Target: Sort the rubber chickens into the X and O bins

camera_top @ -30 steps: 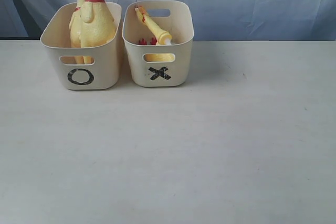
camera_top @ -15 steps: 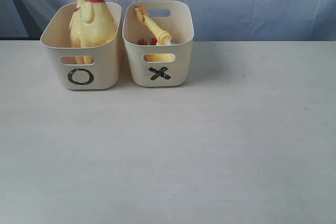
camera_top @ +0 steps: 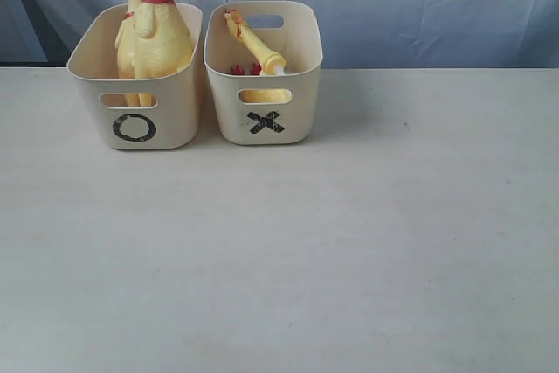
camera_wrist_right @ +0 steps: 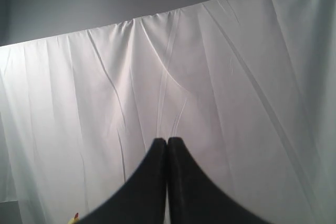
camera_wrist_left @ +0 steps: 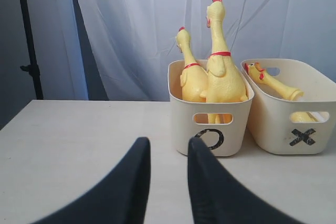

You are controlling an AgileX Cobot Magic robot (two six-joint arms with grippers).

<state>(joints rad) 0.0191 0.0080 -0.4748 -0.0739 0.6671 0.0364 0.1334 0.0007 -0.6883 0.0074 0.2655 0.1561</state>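
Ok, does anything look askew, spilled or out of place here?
Nothing spilled or damaged. The only oddity: the short rubber chicken lies slanted in the X bin, head poking above the rim, while the two long rubber chickens stand upright in the O bin.

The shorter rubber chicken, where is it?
In the exterior view the shorter chicken lies slanted in the X bin, right of the O bin holding two taller chickens.

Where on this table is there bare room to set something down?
The table is bare in front of both bins and right of the X bin. Crowded at far left: the O bin, with two upright chickens, stands almost against the X bin, holding one slanting chicken.
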